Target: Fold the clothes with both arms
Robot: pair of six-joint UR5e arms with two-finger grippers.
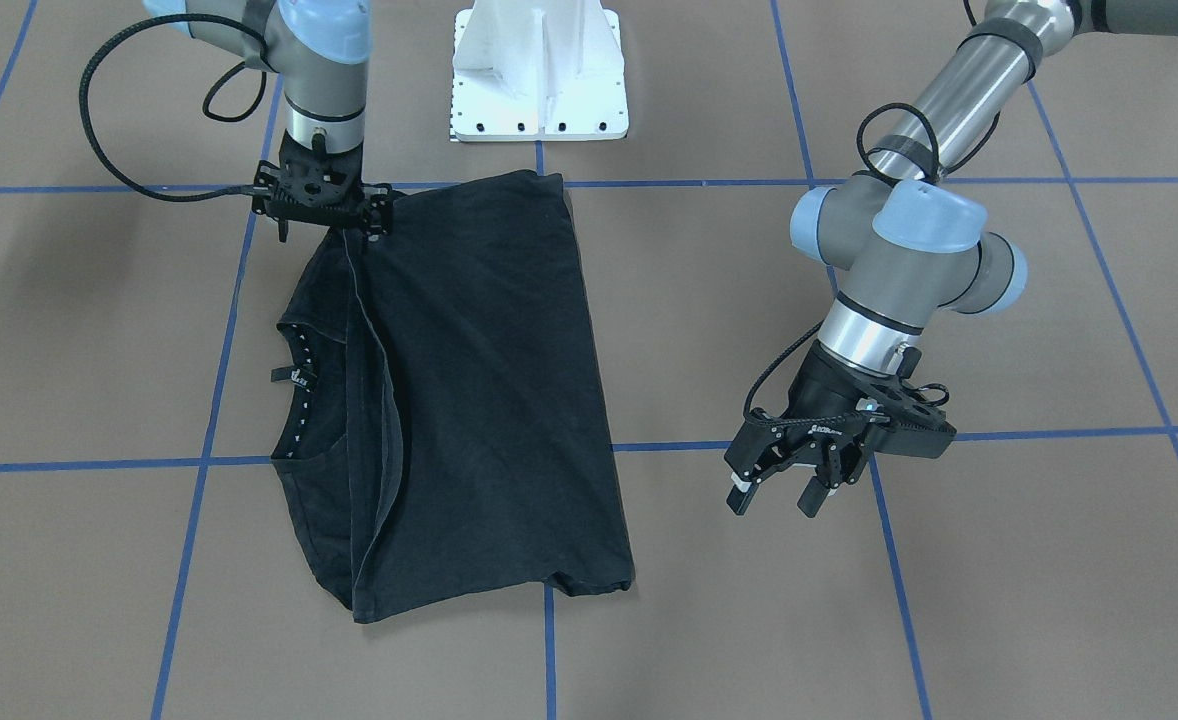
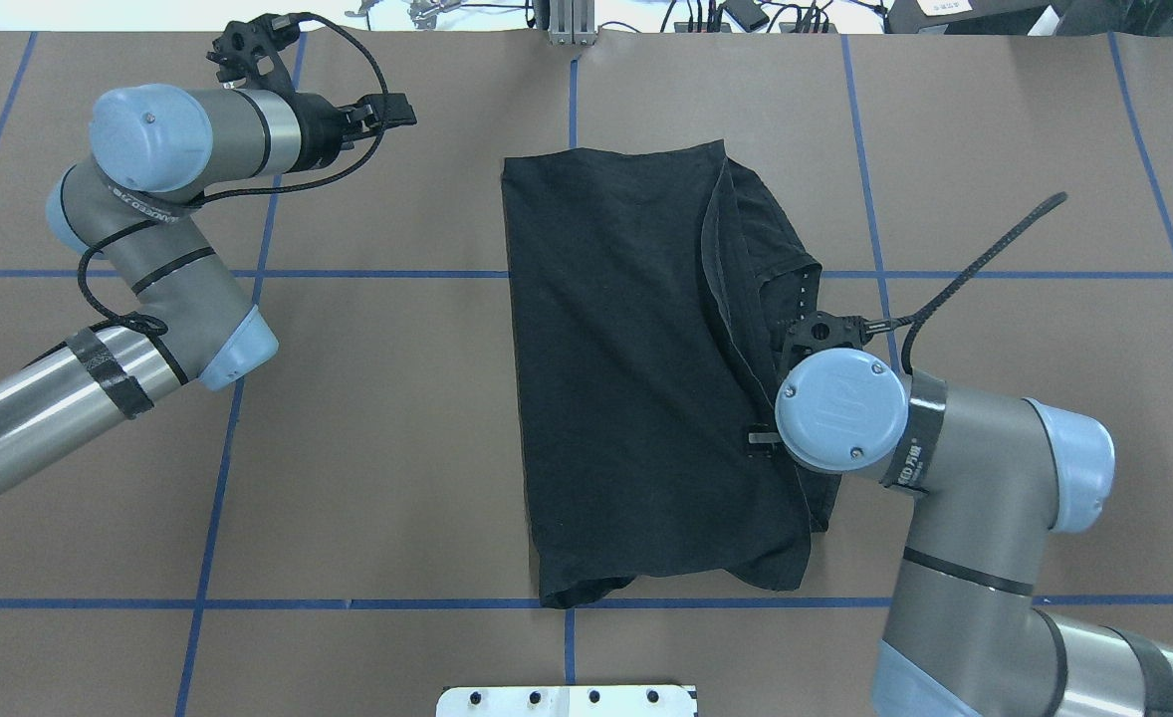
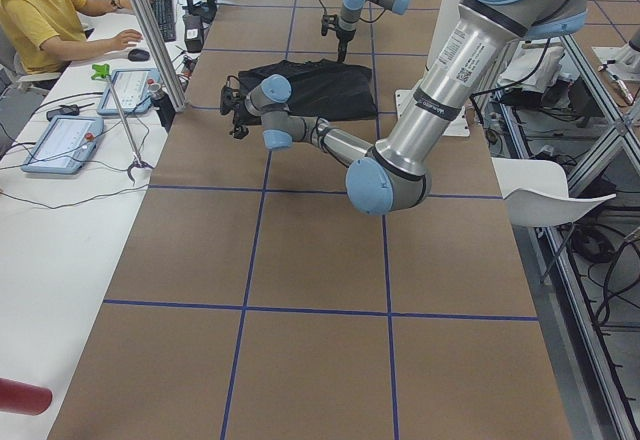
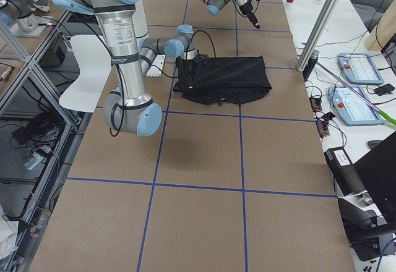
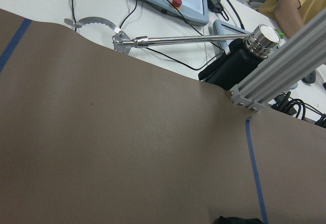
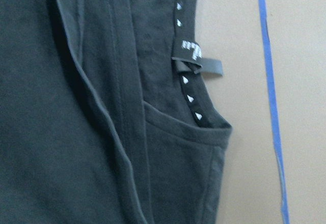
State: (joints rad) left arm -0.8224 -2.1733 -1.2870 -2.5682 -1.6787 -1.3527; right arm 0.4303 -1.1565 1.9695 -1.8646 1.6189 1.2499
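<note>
left gripper [image 1: 777,497]: black two-finger tool on the silver-grey, blue-capped left arm, hung over the bare brown table [image 1: 999,600] with its blue tape lines, toward the table's left end; jaws spread, nothing between them.
t-shirt [image 1: 489,380]: black cotton, flat near the table's middle and well apart from the left gripper, with its neckline [image 6: 191,89] toward the table's right end; no print showed on the upward side.
right gripper [image 1: 327,215]: black two-finger tool, pointed straight down over the t-shirt's robot-side part, beside the neckline; its own wrist and body hid the tips, so whether the jaws pinched the cloth, or even touched it, could not be told.
done: one layer lay doubled over the body, its edge running just beside the neckline, so a first fold looked laid.
remaining: judged roughly midway; the bundle was long with uneven ends, so at least one more fold and some squaring seemed due.
</note>
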